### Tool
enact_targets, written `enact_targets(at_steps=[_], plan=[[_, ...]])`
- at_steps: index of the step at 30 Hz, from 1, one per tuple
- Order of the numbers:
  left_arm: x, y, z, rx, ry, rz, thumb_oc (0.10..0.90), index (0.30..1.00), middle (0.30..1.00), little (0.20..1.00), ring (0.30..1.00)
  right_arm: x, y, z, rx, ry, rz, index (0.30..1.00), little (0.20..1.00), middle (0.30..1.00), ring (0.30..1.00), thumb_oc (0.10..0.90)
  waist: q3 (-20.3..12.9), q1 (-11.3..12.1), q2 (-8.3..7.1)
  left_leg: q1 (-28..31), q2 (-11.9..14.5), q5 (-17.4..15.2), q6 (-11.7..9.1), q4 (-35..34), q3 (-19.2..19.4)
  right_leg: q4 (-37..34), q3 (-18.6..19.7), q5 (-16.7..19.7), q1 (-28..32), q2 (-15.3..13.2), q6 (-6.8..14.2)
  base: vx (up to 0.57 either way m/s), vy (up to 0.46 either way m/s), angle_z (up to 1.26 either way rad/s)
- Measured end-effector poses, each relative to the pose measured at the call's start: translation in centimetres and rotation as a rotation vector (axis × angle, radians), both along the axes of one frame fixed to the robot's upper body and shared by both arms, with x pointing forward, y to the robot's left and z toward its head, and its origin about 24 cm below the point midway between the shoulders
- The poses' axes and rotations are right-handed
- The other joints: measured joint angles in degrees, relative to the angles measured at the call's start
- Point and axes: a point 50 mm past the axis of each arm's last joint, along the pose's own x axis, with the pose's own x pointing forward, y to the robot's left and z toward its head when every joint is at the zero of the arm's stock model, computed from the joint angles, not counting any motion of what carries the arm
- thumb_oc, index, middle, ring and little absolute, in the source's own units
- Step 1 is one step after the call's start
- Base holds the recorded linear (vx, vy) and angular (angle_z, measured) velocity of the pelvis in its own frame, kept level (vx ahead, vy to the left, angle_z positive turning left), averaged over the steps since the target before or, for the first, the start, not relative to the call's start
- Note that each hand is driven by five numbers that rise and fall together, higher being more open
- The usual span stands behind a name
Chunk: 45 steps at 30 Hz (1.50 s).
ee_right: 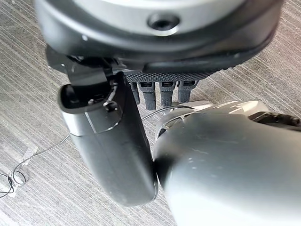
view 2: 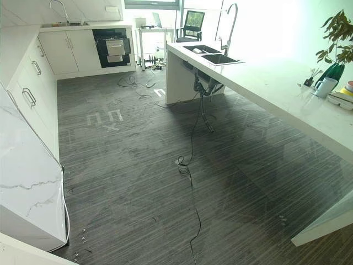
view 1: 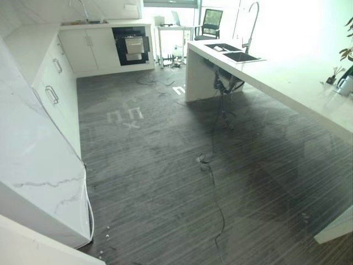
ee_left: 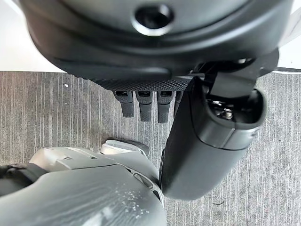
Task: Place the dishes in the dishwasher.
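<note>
Kitchen seen from the head cameras, grey striped floor across the middle. The dishwasher, a dark built-in unit with a pale drawer front standing out, sits in the white cabinet run on the far wall, well apart from the robot. On the robot's right a long white desk carries a double sink with a tall arched faucet at its far end. At the near end stand a white mug, a stack of what look like plates or bowls just beside it at the view's edge, and a potted plant behind; these seem to be the dishes for the job. Left robot hand hangs over the floor, fingers straight and relaxed, thumb out, holding nothing. Right robot hand likewise, slack and empty above the floor. Judgement: the dishes are probably glazed ceramic, so stiff, smooth, slippery under hard fingers, and breakable if dropped or knocked on the rack. The mug is likely light; wrap its body or hook the handle. Plates are better pinched at the rim, one at a time, not lifted as a stack.
</note>
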Motion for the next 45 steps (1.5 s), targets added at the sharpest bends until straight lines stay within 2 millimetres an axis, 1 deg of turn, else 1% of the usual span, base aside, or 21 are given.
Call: enact_targets(at_steps=[15,17,19,22,24,25,26,27,28,29,30,32,33,34,38,39,40,41,42,43,45], plan=[[0.0,0.1,0.0,0.001,0.0,0.0,0.8,0.9,0.9,0.9,0.9,0.1,0.0,0.0,0.001,-0.004,-0.002,0.9,0.9,0.9,0.9,0.8,0.1,0.0,-0.07,0.0,0.0,-0.1,0.0,0.0,0.0,0.0,0.0,0.0,0.0,0.0,0.0,0.0,0.0,0.0],[0.1,0.0,0.0,-0.009,-0.017,0.04,0.8,0.9,0.9,0.9,0.9,0.3,0.0,0.0,-0.004,-0.045,-0.068,0.9,0.9,0.9,0.9,0.8,0.1,-0.1,0.07,0.0,0.0,-0.1,0.1,0.0,0.0,0.0,0.0,-0.1,0.0,0.0,0.0,0.02,-0.051,0.0],[0.6,-0.5,-0.1,-0.022,-0.06,0.086,0.8,0.9,0.9,0.9,0.9,0.5,0.0,0.0,-0.015,-0.076,-0.073,0.9,0.9,0.9,0.9,0.8,0.3,-0.1,0.12,0.0,0.0,-0.1,0.1,0.0,0.0,0.0,0.0,-0.1,0.0,0.0,0.0,0.0,-0.047,0.0],[3.5,-1.7,0.3,-0.048,-0.235,0.127,0.8,0.9,0.9,0.9,0.9,3.0,-0.1,0.7,-0.044,-0.224,-0.099,0.9,0.9,0.9,0.9,0.8,2.1,-0.1,0.07,0.0,0.0,0.0,0.1,0.2,-0.1,0.3,0.0,0.0,-0.1,0.0,0.0,-0.01,-0.059,0.01],[5.7,-2.4,1.2,-0.079,-0.385,0.196,0.8,0.9,0.9,0.9,0.9,5.6,0.0,2.0,-0.065,-0.362,-0.121,0.9,0.9,0.9,0.9,0.8,2.9,-0.2,-0.03,-0.1,0.0,0.1,0.1,0.2,-0.3,0.5,0.0,-0.1,-0.1,0.0,0.0,-0.04,-0.089,0.03],[8.4,-2.9,2.9,-0.084,-0.573,0.198,0.8,0.9,0.9,0.9,0.9,8.8,0.2,4.4,-0.097,-0.549,-0.111,0.9,0.9,0.9,0.9,0.8,4.1,-0.3,-0.02,-0.2,0.0,1.1,0.0,-0.1,-0.5,0.6,-0.2,0.0,-0.3,0.0,0.0,-0.06,-0.128,0.07],[9.8,-2.9,4.0,-0.079,-0.662,0.182,0.8,0.9,0.9,0.9,0.9,10.7,0.5,6.1,-0.106,-0.659,-0.1,0.9,0.9,0.9,0.9,0.8,4.2,-0.2,-0.05,-0.3,0.0,1.3,-0.1,-0.3,-0.7,0.5,-0.5,0.0,-0.5,0.1,-0.1,-0.03,-0.144,0.13],[10.4,-2.9,5.0,-0.063,-0.726,0.168,0.8,0.9,0.9,0.9,0.9,11.8,0.6,7.8,-0.119,-0.751,-0.085,0.9,0.9,0.9,0.9,0.8,4.3,-0.3,0.1,-0.5,0.2,1.5,-0.3,-0.3,-1.1,0.5,-0.8,-0.1,-0.5,0.3,-0.2,-0.01,-0.141,0.12],[10.7,-2.9,5.4,-0.055,-0.749,0.156,0.8,0.9,0.9,0.9,0.9,12.1,0.7,8.5,-0.127,-0.786,-0.079,0.9,0.9,0.9,0.9,0.8,4.4,-0.4,0.18,-0.6,0.2,1.5,-0.3,-0.3,-1.2,0.5,-0.9,-0.1,-0.5,0.3,-0.3,0.01,-0.106,0.14],[10.8,-2.4,7.0,-0.011,-0.861,0.125,0.8,0.9,0.9,0.9,0.9,12.6,0.8,11.4,-0.144,-0.942,-0.079,0.9,0.9,0.9,0.9,0.8,4.5,-0.8,0.43,-1.1,0.3,1.6,-0.5,-0.4,-1.5,0.2,-1.3,-0.2,-0.9,0.5,-0.4,0.03,-0.098,0.05],[10.4,-1.5,7.6,0.042,-0.912,0.137,0.8,0.9,0.9,0.9,0.9,13.5,0.9,12.9,-0.146,-1.053,-0.083,0.9,0.9,0.9,0.9,0.8,4.7,-1.5,0.6,-1.1,0.6,1.7,-0.6,-0.3,-1.4,0.2,-1.3,-0.1,-0.9,0.7,-0.8,0.05,-0.127,0.01],[10.2,-0.6,7.4,0.085,-0.907,0.169,0.8,0.9,0.9,0.9,0.9,13.9,0.2,13.4,-0.18,-1.095,-0.093,0.9,0.9,0.9,0.9,0.8,4.6,-1.6,0.63,-1.0,0.9,1.5,-1.1,-0.4,-1.4,0.5,-1.2,-0.6,-0.8,1.0,-1.1,0.05,-0.148,-0.03],[9.9,-0.2,7.3,0.1,-0.91,0.183,0.8,0.9,0.9,0.9,0.9,13.8,-0.2,13.5,-0.196,-1.108,-0.096,0.9,0.9,0.9,0.9,0.8,4.7,-1.6,0.52,-1.1,1.0,1.5,-1.4,-0.4,-1.4,0.5,-1.2,-0.7,-0.8,1.2,-1.1,0.07,-0.174,-0.03],[9.0,0.1,7.0,0.126,-0.901,0.201,0.8,0.9,0.9,0.9,0.9,13.1,-0.7,12.9,-0.205,-1.11,-0.101,0.9,0.9,0.9,0.9,0.8,4.9,-1.8,0.32,-1.1,1.3,1.7,-1.7,-0.8,-1.3,0.2,-1.2,-0.8,-1.0,1.4,-1.4,0.08,-0.17,-0.04],[8.8,-0.2,7.1,0.135,-0.912,0.191,0.8,0.9,0.9,0.9,0.9,12.7,-0.6,12.1,-0.19,-1.083,-0.084,0.9,0.9,0.9,0.9,0.8,5.5,-1.6,-0.13,0.7,1.3,3.1,-2.6,-3.1,-0.7,0.1,-0.5,-1.0,-0.7,2.1,-1.7,0.12,-0.175,-0.09],[8.9,-0.1,7.3,0.14,-0.923,0.187,0.8,0.9,0.9,0.9,0.9,12.7,-0.5,12.2,-0.184,-1.089,-0.07,0.9,0.9,0.9,0.9,0.8,6.0,-1.5,-0.62,1.9,1.2,4.0,-3.4,-4.3,0.1,0.2,0.0,-1.0,-0.3,2.1,-1.9,0.13,-0.198,-0.18],[9.0,0.2,7.7,0.152,-0.941,0.174,0.8,0.9,0.9,0.9,0.9,12.8,-0.3,12.3,-0.173,-1.097,-0.046,0.9,0.9,0.9,0.9,0.8,6.8,-1.1,-1.53,3.1,0.8,5.8,-4.9,-5.5,1.1,0.5,0.3,-1.4,0.1,2.2,-2.4,0.14,-0.126,-0.11],[9.5,0.9,8.6,0.169,-0.981,0.148,0.8,0.9,0.9,0.9,0.9,13.1,0.1,12.6,-0.159,-1.124,-0.027,0.9,0.9,0.9,0.9,0.8,8.7,-0.8,-3.39,2.8,0.4,7.7,-6.9,-3.4,2.2,1.3,0.7,-2.3,-0.2,1.0,-2.9,0.17,0.001,-0.02],[10.1,1.1,9.0,0.181,-1.011,0.135,0.8,0.9,0.9,0.9,0.9,13.2,0.0,12.8,-0.159,-1.146,-0.025,0.9,0.9,0.9,0.9,0.8,10.4,-0.1,-3.87,0.1,1.1,9.0,-7.5,1.9,1.7,1.1,1.0,-3.2,0.5,0.8,-3.3,0.21,0.099,0.06],[10.4,0.9,9.2,0.177,-1.035,0.136,0.8,0.9,0.9,0.9,0.9,13.2,-0.3,13.0,-0.173,-1.158,-0.029,0.9,0.9,0.9,0.9,0.8,11.5,0.2,-3.54,-3.6,2.5,8.1,-7.9,6.4,1.5,0.6,1.2,-2.8,1.0,1.5,-3.0,0.32,0.225,0.1],[10.2,0.0,9.0,0.171,-1.035,0.1,0.8,0.9,0.9,0.9,0.9,13.5,-0.9,13.3,-0.202,-1.171,-0.02,0.9,0.9,0.9,0.9,0.8,12.9,0.1,-1.08,-7.2,4.8,7.5,-7.6,1.3,2.0,0.1,1.5,-2.8,1.1,3.9,-2.7,0.3,0.228,0.08]])
